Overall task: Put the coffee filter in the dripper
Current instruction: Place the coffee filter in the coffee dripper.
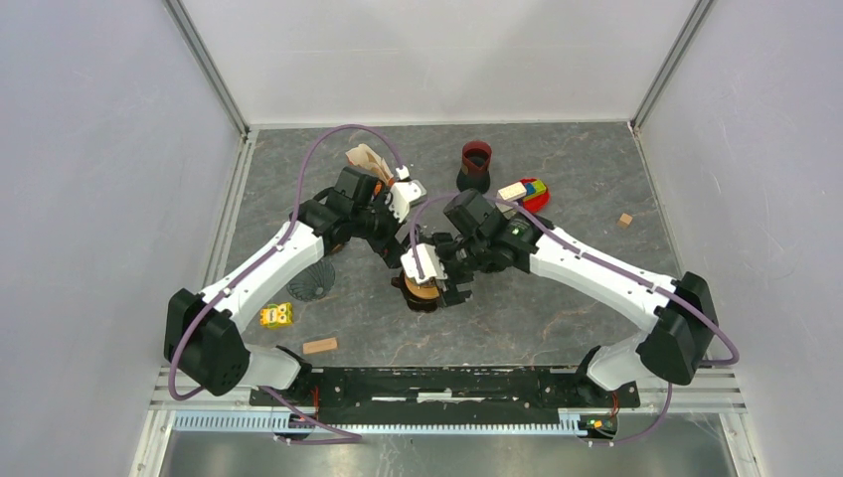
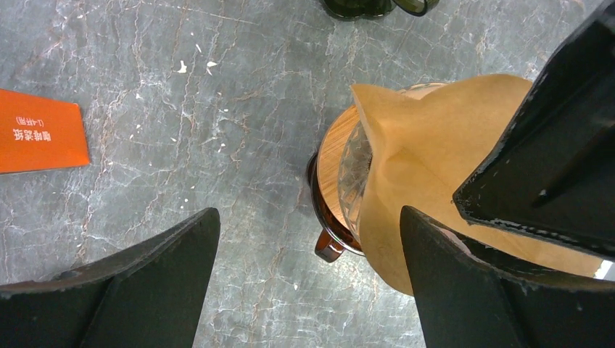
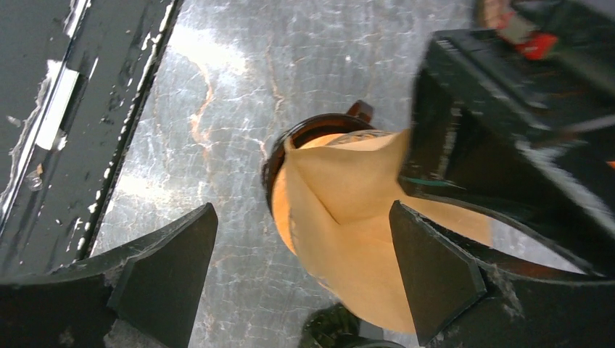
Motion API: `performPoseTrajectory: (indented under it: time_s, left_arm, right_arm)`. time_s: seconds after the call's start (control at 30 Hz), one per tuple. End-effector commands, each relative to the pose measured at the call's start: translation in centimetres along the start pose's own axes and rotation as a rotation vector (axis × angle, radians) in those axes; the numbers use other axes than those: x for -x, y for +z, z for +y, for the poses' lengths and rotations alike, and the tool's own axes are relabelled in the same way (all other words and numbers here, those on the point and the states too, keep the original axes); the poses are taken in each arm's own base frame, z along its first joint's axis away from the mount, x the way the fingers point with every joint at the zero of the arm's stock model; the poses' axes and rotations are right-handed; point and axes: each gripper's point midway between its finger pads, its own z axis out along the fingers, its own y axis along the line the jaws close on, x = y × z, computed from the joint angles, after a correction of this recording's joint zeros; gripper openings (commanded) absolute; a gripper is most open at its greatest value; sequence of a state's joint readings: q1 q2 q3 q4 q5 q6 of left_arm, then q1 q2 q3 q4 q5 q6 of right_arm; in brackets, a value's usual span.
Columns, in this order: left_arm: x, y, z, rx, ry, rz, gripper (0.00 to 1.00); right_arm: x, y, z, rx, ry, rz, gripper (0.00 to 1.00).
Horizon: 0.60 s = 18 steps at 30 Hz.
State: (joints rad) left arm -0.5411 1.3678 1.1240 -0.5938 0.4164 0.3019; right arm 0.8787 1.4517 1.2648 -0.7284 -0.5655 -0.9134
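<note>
Coffee filter (image 2: 428, 145) is seen lodged in the dripper (image 2: 353, 174), leaning past its rim; the dripper is stacked on a brown cup (image 2: 328, 243) on the bench (image 2: 217, 109). To the left, the left pincer (image 2: 308, 217) is held wide apart, nothing clamped; to the right, the right pincer (image 3: 302, 210) is likewise spread. The cone should be nudged level and pressed down gently, so no crease is made.

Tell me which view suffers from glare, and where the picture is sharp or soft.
Right wrist view: strong glare whitens the table, and the coffee filter looks slightly soft. Left wrist view: even light, the table's veins sharp. Top external view: even light, only faint shadows.
</note>
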Motion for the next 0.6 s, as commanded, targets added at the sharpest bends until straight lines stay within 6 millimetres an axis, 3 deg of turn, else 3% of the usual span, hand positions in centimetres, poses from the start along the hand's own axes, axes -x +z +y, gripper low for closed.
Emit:
performPoseTrajectory:
  time_s: [0.0,0.23,0.57]
  left_arm:
    - [0.7,-0.6,0.0,0.026,0.004,-0.029,1.00]
    - [0.3,-0.5,0.5,0.054,0.001,-0.021,1.00]
    - [-0.5,-0.4,0.6,0.061,0.001,-0.013,1.00]
  right_arm:
    - [-1.0,1.9,1.4,0.052,-0.023,0.008,0.94]
    - [-2.6,3.5,2.9,0.102,0.003,0.023,0.93]
    - [-4.3,5.1,3.2,0.119,0.042,0.066,0.91]
